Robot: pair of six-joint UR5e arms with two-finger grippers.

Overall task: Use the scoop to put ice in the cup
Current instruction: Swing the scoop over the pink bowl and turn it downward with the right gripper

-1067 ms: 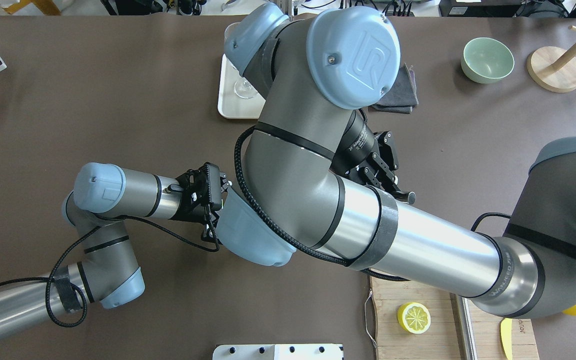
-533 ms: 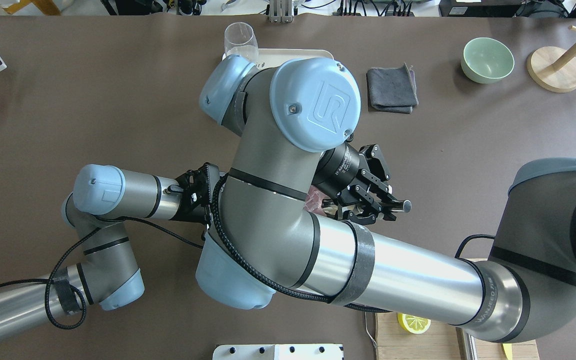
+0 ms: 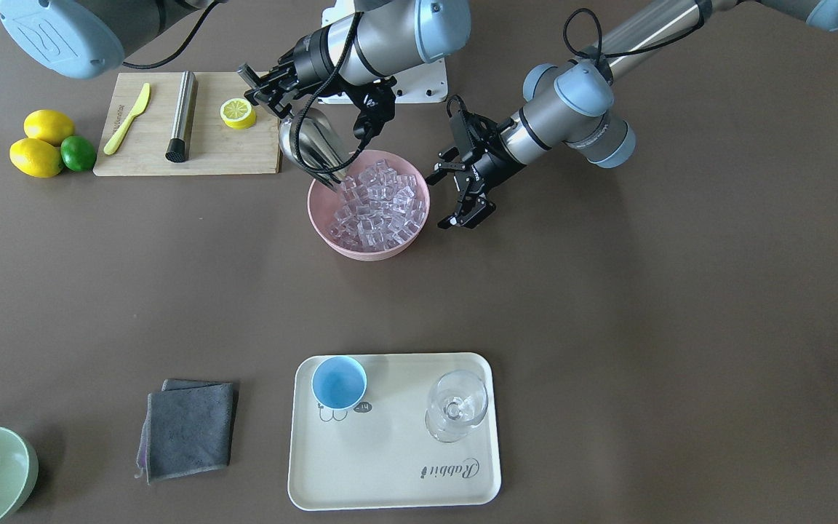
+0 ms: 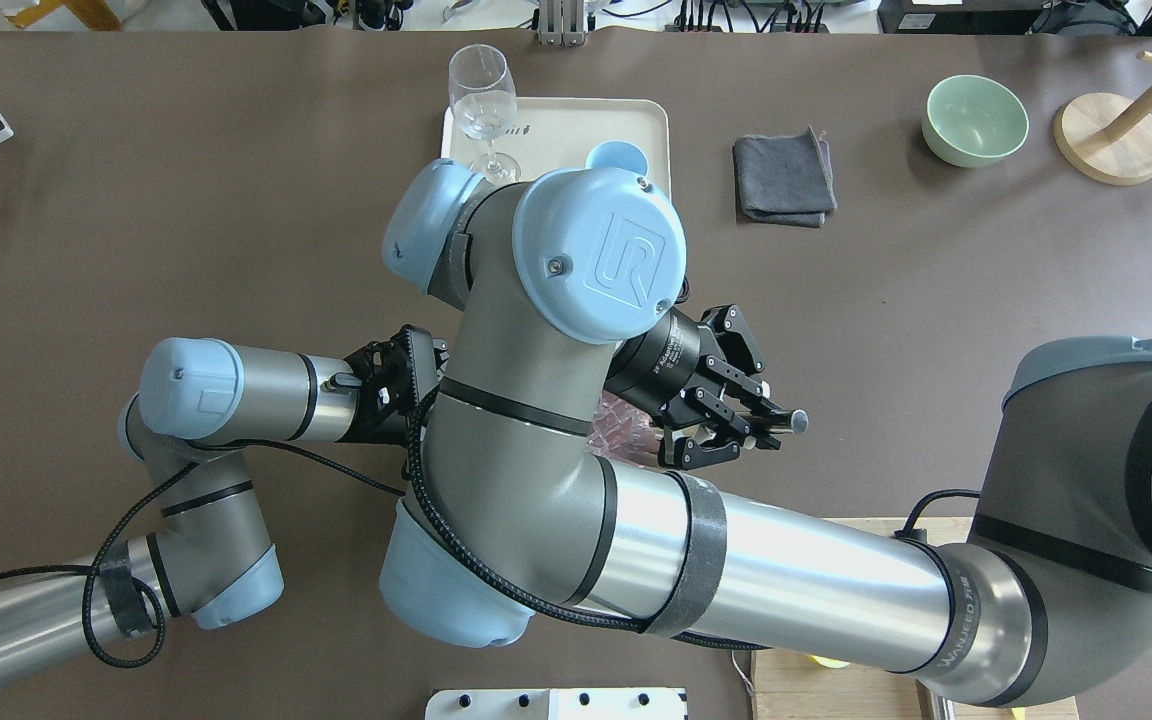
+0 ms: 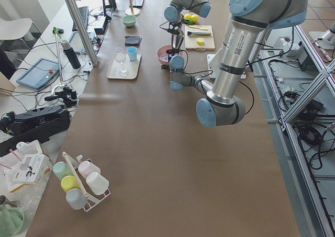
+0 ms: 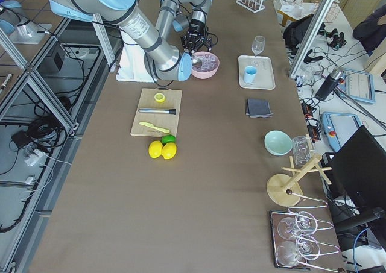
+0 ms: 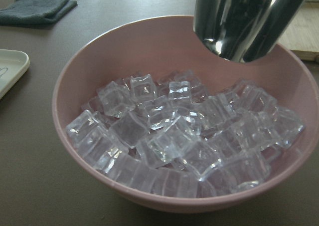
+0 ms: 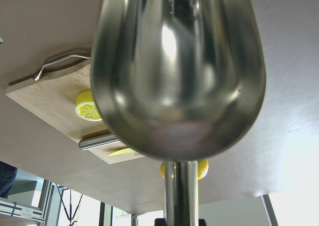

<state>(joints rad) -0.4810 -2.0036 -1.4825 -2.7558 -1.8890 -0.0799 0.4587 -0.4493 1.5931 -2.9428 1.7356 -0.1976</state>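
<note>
Overhead exterior shows the biggest change: the right arm (image 4: pixel 601 255) has swung its elbow back toward the robot. The wine glass (image 4: pixel 482 95) and part of the tray, which the elbow mostly covered a second ago, are now uncovered. The cup stands upright on the tray, at the corner opposite to the glass and well apart from both arms.

The right gripper (image 4: pixel 748 422) has moved with the arm, lower in that view and a little to its left. Its fingers are closed tightly on the thin handle of the scoop (image 3: pixel 310 145), as before. From the front-facing camera, the trough of the scoop points down at the rim of the pink bowl (image 3: pixel 368 252), on the side near the cutting board. Whether its lip touches the ice (image 7: pixel 174 131) I cannot tell. The ice lies heaped in the bowl.

The left gripper (image 3: pixel 439 202) has almost not moved. It hangs just beside the other side of the bowl, its fingers spread wide and holding nothing.
</note>
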